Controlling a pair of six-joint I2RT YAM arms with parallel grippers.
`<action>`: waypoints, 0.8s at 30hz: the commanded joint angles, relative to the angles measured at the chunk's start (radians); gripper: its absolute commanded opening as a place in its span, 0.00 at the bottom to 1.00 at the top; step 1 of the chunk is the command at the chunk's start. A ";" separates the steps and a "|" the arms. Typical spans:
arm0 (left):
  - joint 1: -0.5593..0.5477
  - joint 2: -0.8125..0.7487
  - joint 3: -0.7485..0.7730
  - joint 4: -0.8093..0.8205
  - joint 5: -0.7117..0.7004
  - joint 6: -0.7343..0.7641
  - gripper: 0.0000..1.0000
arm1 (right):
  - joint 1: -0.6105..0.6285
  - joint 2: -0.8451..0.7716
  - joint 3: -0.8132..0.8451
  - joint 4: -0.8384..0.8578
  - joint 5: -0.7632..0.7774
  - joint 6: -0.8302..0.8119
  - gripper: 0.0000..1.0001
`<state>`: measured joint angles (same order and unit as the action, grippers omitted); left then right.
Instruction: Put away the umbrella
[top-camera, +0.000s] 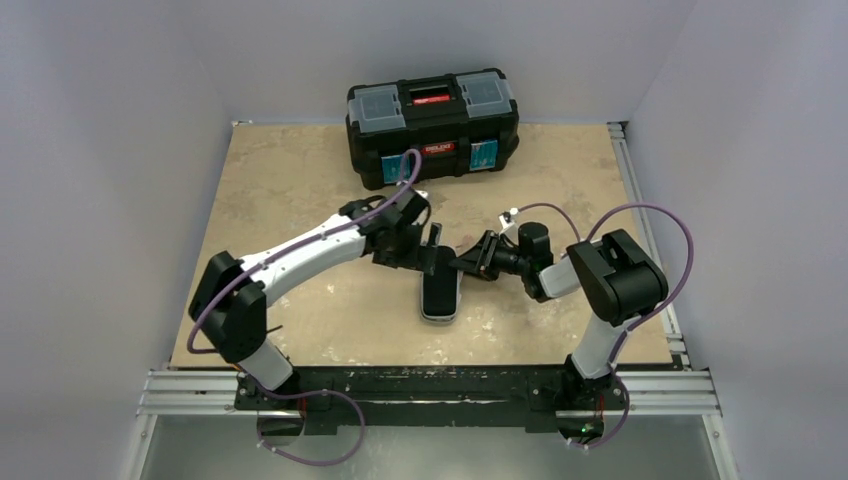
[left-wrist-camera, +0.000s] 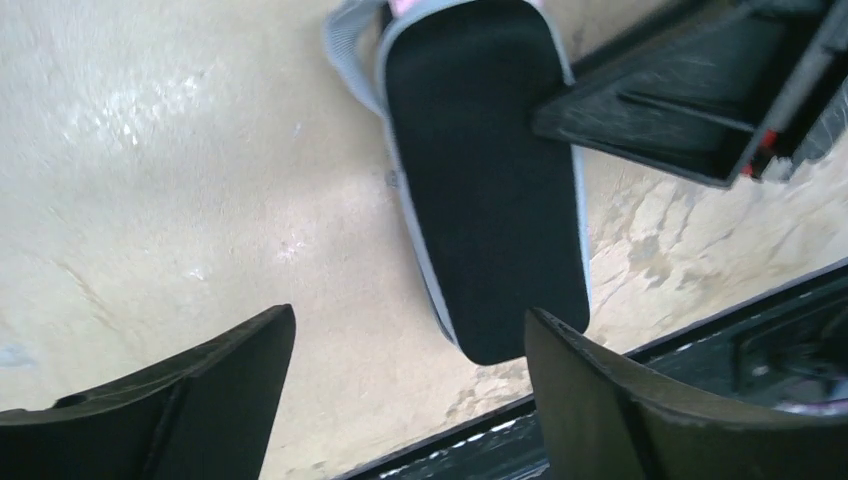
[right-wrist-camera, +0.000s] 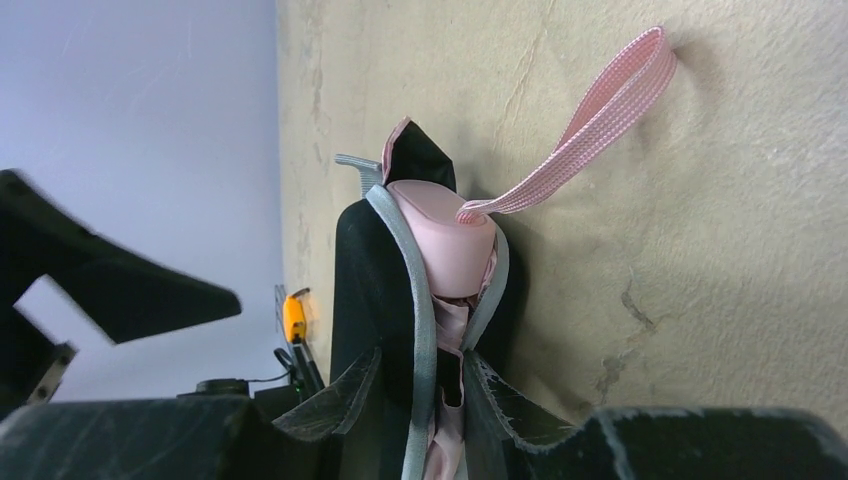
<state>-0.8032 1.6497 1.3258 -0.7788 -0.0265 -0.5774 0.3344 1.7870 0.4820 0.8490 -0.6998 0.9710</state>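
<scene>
My right gripper (right-wrist-camera: 425, 395) pinches the grey-edged case (right-wrist-camera: 365, 290) closed around the pink umbrella (right-wrist-camera: 445, 235), tucked inside with its strap (right-wrist-camera: 590, 115) trailing on the table (right-wrist-camera: 700, 350). My left gripper (left-wrist-camera: 410, 320) hovers wide open above, free to close it up, I reckon.

You see little of the umbrella (right-wrist-camera: 445, 240): only its pink end and strap (right-wrist-camera: 590, 120) clear the case (right-wrist-camera: 365, 285); the rest is inside. The right fingers (right-wrist-camera: 340, 405) cover the case's lower part. Left wrist view crops the case's far end. Toolbox (top-camera: 432, 125) labels are too small to read.
</scene>
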 joint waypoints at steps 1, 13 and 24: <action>0.091 -0.072 -0.193 0.254 0.216 -0.110 0.92 | 0.006 -0.011 -0.043 0.039 -0.018 0.018 0.12; 0.181 -0.071 -0.393 0.603 0.462 -0.195 1.00 | 0.007 -0.134 -0.051 0.127 -0.076 0.088 0.00; 0.225 -0.018 -0.437 0.698 0.522 -0.156 1.00 | 0.007 -0.224 -0.033 0.106 -0.087 0.106 0.00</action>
<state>-0.6010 1.5970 0.9001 -0.1734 0.4461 -0.7662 0.3359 1.6012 0.4229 0.9028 -0.7376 1.0489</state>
